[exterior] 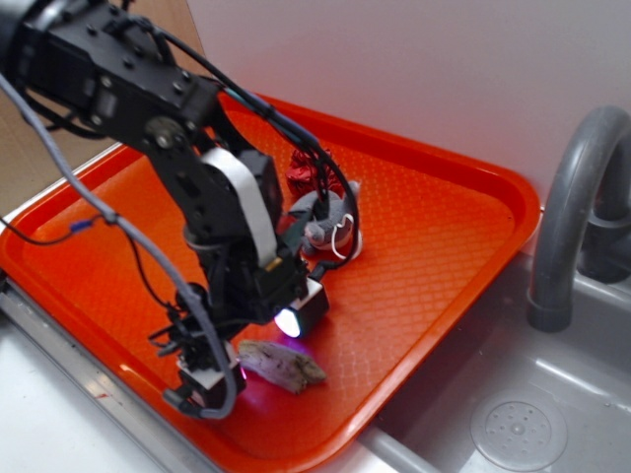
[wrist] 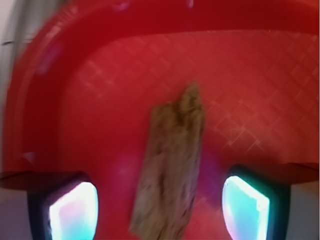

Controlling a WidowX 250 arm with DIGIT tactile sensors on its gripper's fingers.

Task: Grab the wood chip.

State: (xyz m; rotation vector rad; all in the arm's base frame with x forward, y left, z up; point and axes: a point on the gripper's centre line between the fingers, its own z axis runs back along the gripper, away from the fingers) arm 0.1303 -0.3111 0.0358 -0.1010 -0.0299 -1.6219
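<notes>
- Gripper (wrist: pixel 159 200): lowered over the near corner of the orange tray (exterior: pixel 444 227); jaws spread wide, one lit fingertip (wrist: pixel 74 210) on each side of the wood chip (wrist: pixel 170 165), neither touching it.
- Wood chip: lies flat on the tray floor near the near rim, running lengthwise between the fingers in the wrist view.
- Grey plush mouse (exterior: pixel 330 222): sits farther back on the tray, with a dark-red wad (exterior: pixel 308 172) just behind it.
- Grey faucet (exterior: pixel 577 207): stands at the right, over the sink (exterior: pixel 518 424).

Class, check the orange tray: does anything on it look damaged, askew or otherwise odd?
Only mildly: the wood chip has jagged, splintered ends and lies slanted between the open gripper's fingers, near the tray's front edge. Nothing has spilled.
</notes>
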